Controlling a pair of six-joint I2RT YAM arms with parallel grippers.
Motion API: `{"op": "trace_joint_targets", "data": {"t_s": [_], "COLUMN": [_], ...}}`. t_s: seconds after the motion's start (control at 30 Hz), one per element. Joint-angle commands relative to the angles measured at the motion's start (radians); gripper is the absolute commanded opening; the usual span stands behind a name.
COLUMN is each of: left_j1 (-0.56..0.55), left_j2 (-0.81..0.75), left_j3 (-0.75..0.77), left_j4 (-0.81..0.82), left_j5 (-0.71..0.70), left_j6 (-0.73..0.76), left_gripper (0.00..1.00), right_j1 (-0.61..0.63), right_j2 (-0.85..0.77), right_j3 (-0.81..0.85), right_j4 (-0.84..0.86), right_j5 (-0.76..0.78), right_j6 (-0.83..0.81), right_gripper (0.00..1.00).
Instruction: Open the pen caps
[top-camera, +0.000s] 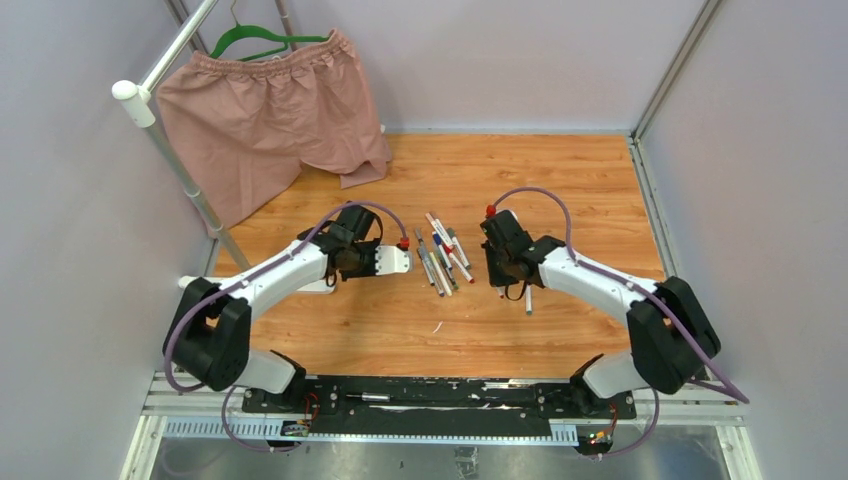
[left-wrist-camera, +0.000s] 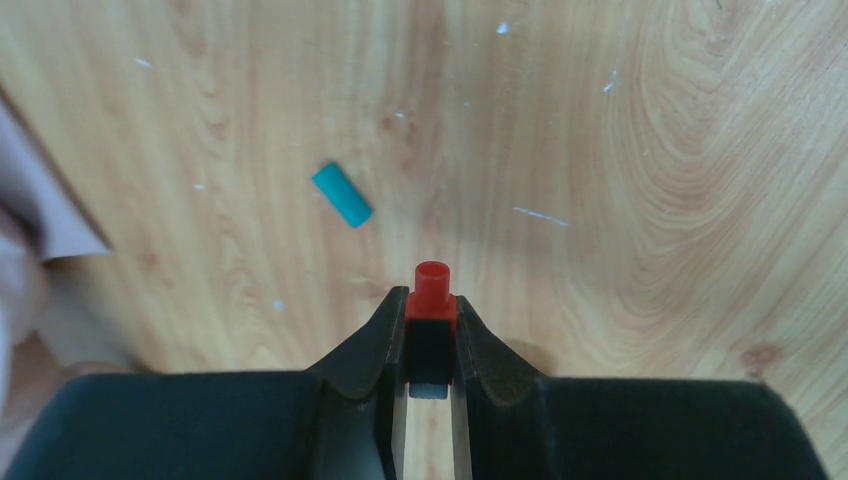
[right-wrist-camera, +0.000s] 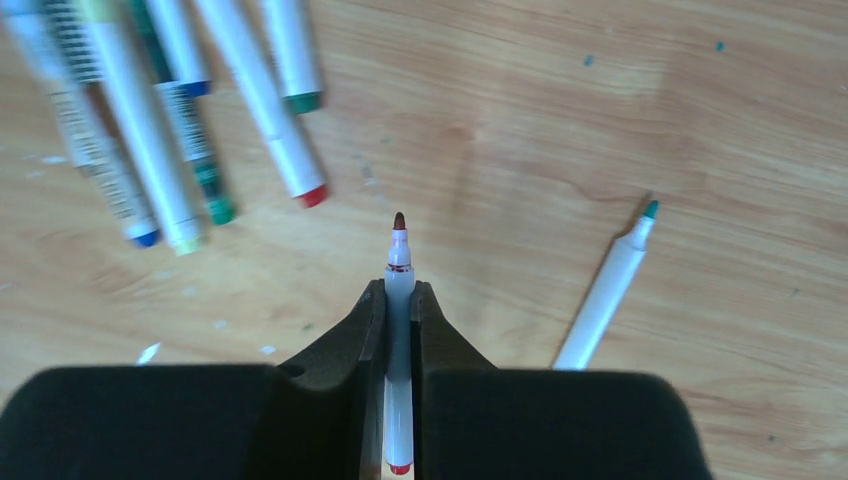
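- capped pens (right-wrist-camera: 140, 120): heap ahead-left of R gripper (right-wrist-camera: 399, 300); light, stiff, slick, so pinch mid-barrel, cap end free
- R gripper clamps uncapped pen (right-wrist-camera: 399, 262) by barrel, tip fwd; teal-tip pen (right-wrist-camera: 610, 290) beside
- L gripper (left-wrist-camera: 431, 325) pinches red cap (left-wrist-camera: 431, 290), tiny, light; teal cap (left-wrist-camera: 342, 194) loose ahead

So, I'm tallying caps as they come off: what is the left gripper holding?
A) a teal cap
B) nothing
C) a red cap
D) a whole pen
C: the left gripper is shut on a red cap, while the teal cap lies loose, apart from it.
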Motion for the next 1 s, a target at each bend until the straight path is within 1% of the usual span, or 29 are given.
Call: {"op": "trace_joint_targets", "data": {"t_s": [0.0, 0.1, 0.23, 0.27, 0.33, 0.37, 0.43, 0.47, 0.53, 0.57, 0.63, 0.77, 0.83, 0.87, 0.93, 0.97], "left_j1": [-0.003, -0.003, -0.003, -0.003, -0.003, -0.003, -0.003, -0.003, -0.003, -0.003, -0.003, -0.002, 0.001, 0.002, 0.008, 0.011], "left_j2": [0.066, 0.117, 0.166, 0.172, 0.179, 0.184, 0.184, 0.182, 0.170, 0.163, 0.147, 0.106, 0.092, 0.089, 0.089, 0.090], "left_j3": [-0.047, -0.069, -0.074, -0.077, -0.084, -0.087, -0.090, -0.093, -0.095, -0.094, -0.082, -0.028, 0.008, 0.028, 0.081, 0.113], "left_j4": [0.066, 0.097, 0.126, 0.134, 0.158, 0.164, 0.172, 0.173, 0.160, 0.150, 0.122, 0.035, -0.018, -0.045, -0.113, -0.146], "left_j5": [-0.045, -0.067, -0.063, -0.064, -0.071, -0.073, -0.071, -0.071, -0.067, -0.065, -0.068, -0.049, -0.024, -0.014, 0.013, 0.026], "left_j6": [-0.090, -0.104, -0.133, -0.135, -0.139, -0.144, -0.156, -0.159, -0.158, -0.158, -0.156, -0.164, -0.167, -0.169, -0.180, -0.189], "left_gripper": [0.00, 0.00, 0.00, 0.00, 0.00, 0.04, 0.22, 0.27, 0.34, 0.36, 0.39, 0.46, 0.50, 0.51, 0.57, 0.57], "right_j1": [-0.044, -0.053, -0.055, -0.055, -0.056, -0.056, -0.056, -0.055, -0.056, -0.056, -0.055, -0.023, 0.008, 0.017, 0.022, 0.021], "right_j2": [0.069, 0.092, 0.115, 0.119, 0.124, 0.126, 0.120, 0.112, 0.087, 0.073, 0.038, -0.018, -0.018, -0.008, 0.016, 0.036], "right_j3": [-0.068, -0.103, -0.122, -0.124, -0.126, -0.123, -0.121, -0.121, -0.124, -0.123, -0.118, -0.091, -0.067, -0.055, -0.042, -0.040], "right_j4": [0.104, 0.152, 0.169, 0.171, 0.166, 0.156, 0.136, 0.129, 0.117, 0.111, 0.098, 0.086, 0.085, 0.086, 0.098, 0.109], "right_j5": [0.139, 0.153, 0.169, 0.170, 0.164, 0.165, 0.175, 0.179, 0.185, 0.186, 0.183, 0.178, 0.172, 0.156, 0.113, 0.091], "right_j6": [-0.004, 0.013, 0.017, 0.014, 0.001, 0.000, 0.000, -0.002, -0.008, -0.010, -0.011, -0.004, 0.004, 0.009, 0.026, 0.033], "right_gripper": [0.10, 0.12, 0.13, 0.14, 0.21, 0.24, 0.30, 0.32, 0.35, 0.35, 0.34, 0.24, 0.21, 0.19, 0.17, 0.16]}}
